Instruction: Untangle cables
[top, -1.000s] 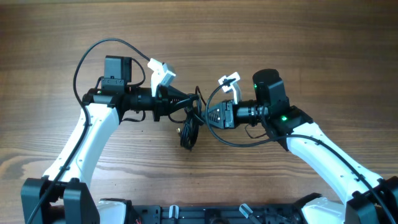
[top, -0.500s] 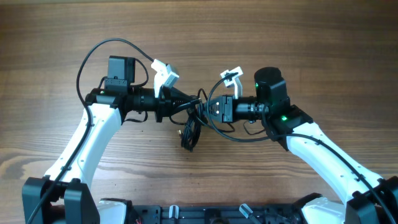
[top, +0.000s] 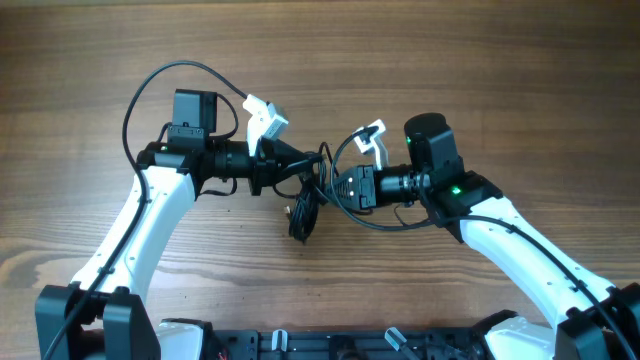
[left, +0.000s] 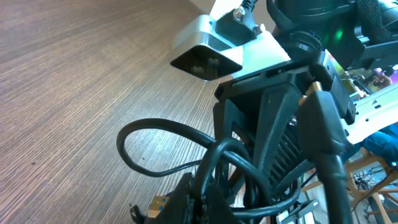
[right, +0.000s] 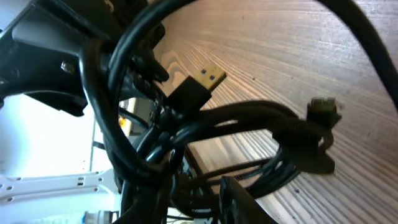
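Meeting nose to nose at the middle of the wooden table (top: 480, 60), the two arms reach in from opposite sides in the overhead view. The left gripper (top: 308, 168) comes from 9 o'clock and the right gripper (top: 338, 186) from 3 o'clock, their tips just beside each other.

The cables (top: 303, 212) hang bunched at that meeting point. The black tangle starts at the left gripper's tip and droops toward 6 o'clock in a narrow bundle. One strand arcs toward 12 o'clock over the right gripper's nose. The left gripper's jaws are together, clamped on the cables where the bundle begins.

The cords crowd the right gripper so closely that its wrist view does not show whether its jaws hold a strand or stand free. That view shows a gold-tipped USB plug (right: 205, 79) jutting from the knot above the wood grain. A smaller plug (right: 323, 107) sits at the knot's 3 o'clock side.

Bare wood runs from the grippers to the picture's edge at 12 o'clock. More lies toward 6 o'clock between the two white forearms, down to the dark base frame (top: 320, 345). The left arm's thick wire (top: 140, 90) loops out toward 10 o'clock, well apart from the tangle.
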